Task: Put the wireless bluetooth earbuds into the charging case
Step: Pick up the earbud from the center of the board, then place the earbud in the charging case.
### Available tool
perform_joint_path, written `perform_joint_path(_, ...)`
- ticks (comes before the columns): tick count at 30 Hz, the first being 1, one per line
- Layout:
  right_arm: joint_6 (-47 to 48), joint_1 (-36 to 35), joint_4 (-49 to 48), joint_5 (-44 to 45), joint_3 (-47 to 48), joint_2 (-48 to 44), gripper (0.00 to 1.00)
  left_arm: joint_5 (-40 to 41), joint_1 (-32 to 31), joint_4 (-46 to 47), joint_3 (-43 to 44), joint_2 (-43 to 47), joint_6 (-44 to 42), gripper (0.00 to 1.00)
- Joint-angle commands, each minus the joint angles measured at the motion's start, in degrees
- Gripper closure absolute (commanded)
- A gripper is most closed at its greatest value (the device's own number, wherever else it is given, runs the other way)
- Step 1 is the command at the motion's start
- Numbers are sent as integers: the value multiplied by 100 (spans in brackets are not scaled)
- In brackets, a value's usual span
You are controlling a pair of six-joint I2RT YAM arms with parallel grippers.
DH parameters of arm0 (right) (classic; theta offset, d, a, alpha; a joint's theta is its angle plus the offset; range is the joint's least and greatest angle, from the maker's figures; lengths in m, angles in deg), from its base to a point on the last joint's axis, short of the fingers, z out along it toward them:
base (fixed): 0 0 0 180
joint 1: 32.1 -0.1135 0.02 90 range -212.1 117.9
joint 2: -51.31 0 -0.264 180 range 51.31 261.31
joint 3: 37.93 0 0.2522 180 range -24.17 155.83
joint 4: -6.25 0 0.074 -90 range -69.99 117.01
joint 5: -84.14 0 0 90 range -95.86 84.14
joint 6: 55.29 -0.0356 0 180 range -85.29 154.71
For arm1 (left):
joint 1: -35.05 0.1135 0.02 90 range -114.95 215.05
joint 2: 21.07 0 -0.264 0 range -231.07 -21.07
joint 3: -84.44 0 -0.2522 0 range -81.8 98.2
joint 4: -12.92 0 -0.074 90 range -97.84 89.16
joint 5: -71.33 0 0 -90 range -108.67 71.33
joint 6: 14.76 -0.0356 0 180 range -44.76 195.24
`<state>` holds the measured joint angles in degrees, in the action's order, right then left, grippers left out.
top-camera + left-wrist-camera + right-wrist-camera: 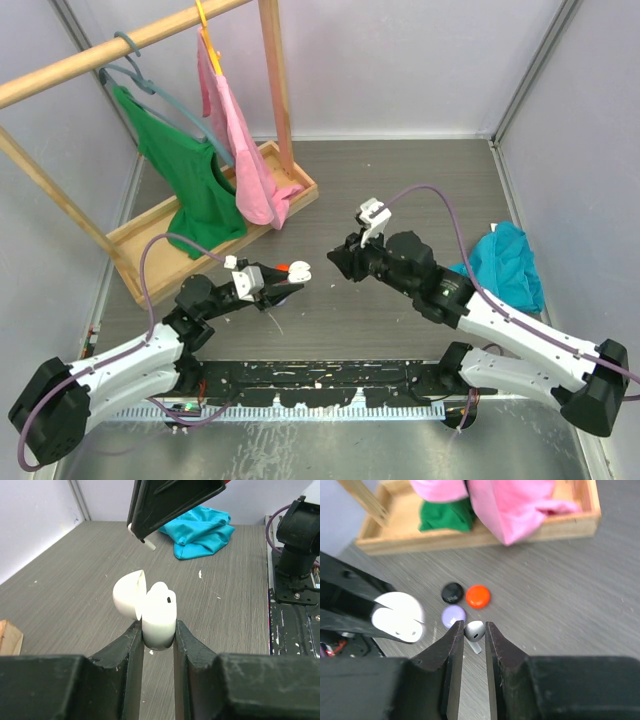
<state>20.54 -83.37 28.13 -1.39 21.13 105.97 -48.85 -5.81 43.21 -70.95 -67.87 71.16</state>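
Now the left gripper (158,632) squeezes one open white charging case (160,612), mid-frame. The right gripper (474,628) pinches one white earbud (475,631), bottom middle, below three more things: black puck (452,592), red puck (478,596), lilac puck (453,615).

wooden rack (275,70) standing back left, green shirt (190,185) hanging off it, pink garment (245,150) right beside, spilling down into the rack's wooden tray (150,238); teal cloth (505,265) crumpled far right on the grey table (400,180).

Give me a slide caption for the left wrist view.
Left tool grips the open white charging case; right tool holds an earbud beyond it.
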Motion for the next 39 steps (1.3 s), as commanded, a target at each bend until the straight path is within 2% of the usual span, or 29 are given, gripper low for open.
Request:
perform_joint_path(1, 150, -246, -1490, -193, -331, -394, 83, -186, -26, 684, 318, -120, -167, 100)
perform_joint_path(10, 239, -753, -3353, -476, -906, -493, 82, -148, -31, 1115, 452, -446, 78, 100)
perform_joint_path(16, 255, -930, -4153, -551, -1121, -320, 82, -105, -64, 1395, 503, -608, 284, 100)
perform_joint_path(23, 288, -953, -4420, -472, -1224, -28, 82, -149, -80, 1481, 528, -569, 414, 100)
perform_joint_path(39, 288, -977, -4460, -464, -1406, 28, 82, 80, -86, 1559, 507, -441, 614, 100)
